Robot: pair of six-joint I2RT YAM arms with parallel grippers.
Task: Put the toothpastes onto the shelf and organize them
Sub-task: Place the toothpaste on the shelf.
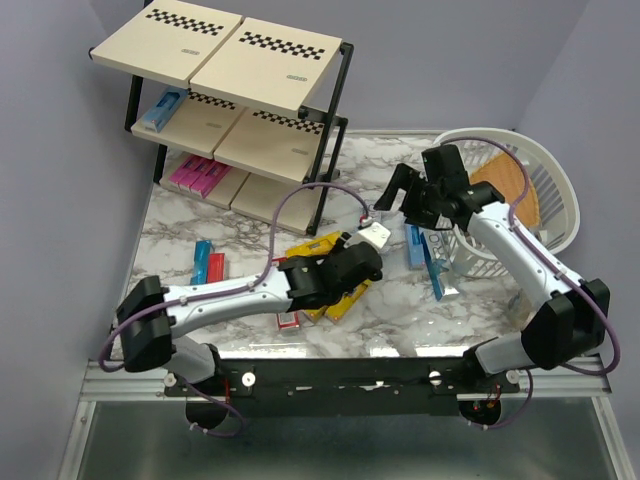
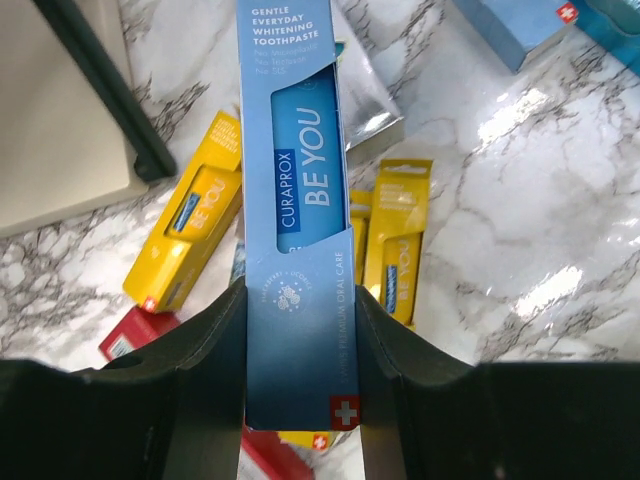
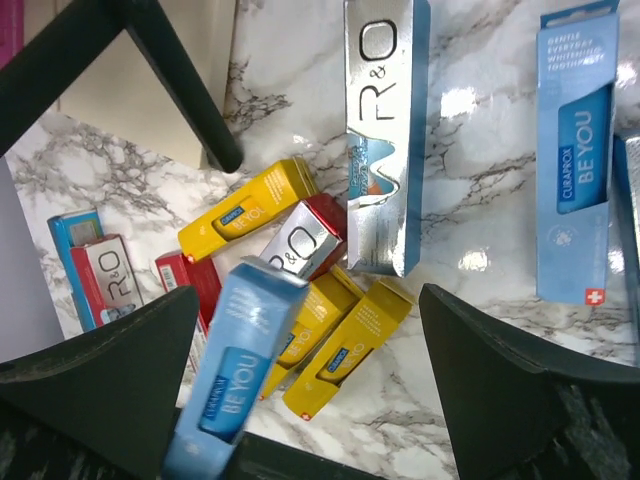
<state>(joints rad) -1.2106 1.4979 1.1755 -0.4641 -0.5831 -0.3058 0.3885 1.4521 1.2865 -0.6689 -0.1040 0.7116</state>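
ok, left gripper [image 2: 300, 340] clenched the light blue toothpaste [image 2: 298, 150]; right gripper [image 3: 310, 292] hung open, empty. carry needed a level box, clear of the shelf [image 1: 215, 50] upper left.

glossy marbled table [image 1: 420, 320], cardboard toothpastes [image 2: 295, 200]

The left gripper [image 2: 300, 300] is clamped on a light blue toothpaste box [image 2: 300, 150]. The right gripper [image 3: 310, 300] hangs with fingers spread wide.
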